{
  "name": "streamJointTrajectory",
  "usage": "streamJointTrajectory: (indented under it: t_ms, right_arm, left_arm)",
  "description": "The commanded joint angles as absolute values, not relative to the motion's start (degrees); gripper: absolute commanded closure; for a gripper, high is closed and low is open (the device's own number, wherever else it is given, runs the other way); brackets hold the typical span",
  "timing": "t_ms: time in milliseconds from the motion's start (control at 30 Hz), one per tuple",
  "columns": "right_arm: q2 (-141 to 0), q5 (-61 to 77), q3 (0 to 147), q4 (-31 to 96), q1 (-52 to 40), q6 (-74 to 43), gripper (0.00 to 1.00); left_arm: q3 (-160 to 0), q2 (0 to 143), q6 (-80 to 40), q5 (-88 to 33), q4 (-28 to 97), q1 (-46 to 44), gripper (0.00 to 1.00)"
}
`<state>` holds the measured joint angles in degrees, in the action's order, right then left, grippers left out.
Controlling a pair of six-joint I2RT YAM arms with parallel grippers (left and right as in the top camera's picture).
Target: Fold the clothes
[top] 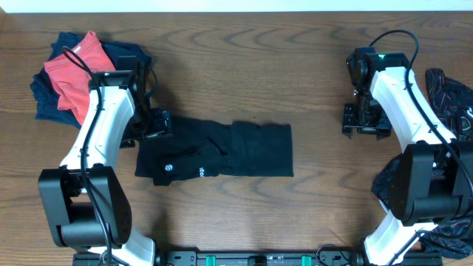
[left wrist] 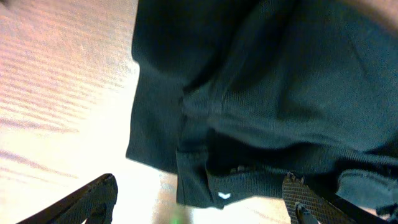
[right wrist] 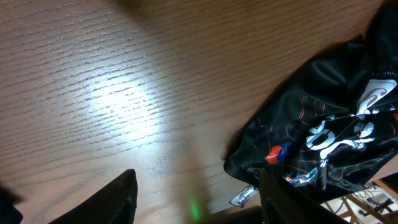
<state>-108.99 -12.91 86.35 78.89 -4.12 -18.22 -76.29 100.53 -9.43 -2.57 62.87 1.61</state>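
A large plain black garment [top: 222, 151] with a small white hexagon logo lies partly folded in the middle of the table. In the left wrist view its edge with a small white mark [left wrist: 249, 112] is at the lower middle. My left gripper [top: 157, 124] [left wrist: 199, 202] is open and empty, at the garment's upper-left corner. My right gripper [top: 366, 120] [right wrist: 196, 199] is open and empty over bare wood at the right. A dark garment with thin-line print [right wrist: 329, 137] lies by the right table edge, also in the overhead view [top: 451, 96].
A pile of navy and red-orange clothes [top: 74, 74] lies at the back left. More dark printed fabric [top: 451, 236] hangs at the right front edge. The wooden table [top: 244, 66] shows bare between the arms.
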Motion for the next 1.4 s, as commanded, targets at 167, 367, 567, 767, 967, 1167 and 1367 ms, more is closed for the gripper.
streamJointTrajectory:
  t_ms: [167,367,567,767,967,1167,1367]
  right_arm:
    - [-107.46,-13.52,86.19,79.11,-3.6,-17.5,0.39]
    - [-107.46,-13.52,86.19,79.15,-3.6,-17.17,0.39]
    - [-107.46,-13.52,86.19,79.31,-3.6,-17.1,0.39]
    - [-107.46,-13.52,86.19,79.29,-3.57,-17.1,0.39]
    - [-107.46,-13.52,86.19,79.31,-3.57,-17.1,0.39]
    - [-107.46,-13.52,86.19,79.29,-3.57,-17.1,0.39]
    - [-107.46,-13.52,86.19,79.26,-3.6,-17.1,0.39]
  left_arm:
    - [-70.04,104.51,-10.2,-1.63,54.89,1.69,0.09]
    - [-65.49,107.53,-10.22,-0.45,47.46,1.76,0.09]
    - [-62.19,110.45,-10.22,-0.45,43.4,1.8,0.11]
    - [-61.3,111.22,-10.22,-0.84,43.44,1.8,0.68]
    - [-62.92,110.32,-10.24,-0.8,46.28,1.96,0.94]
    - [-66.22,106.63,-10.68,-0.8,51.42,1.96,0.94]
    - [-66.57,103.37,-10.66,-0.8,52.66,1.96,0.94]
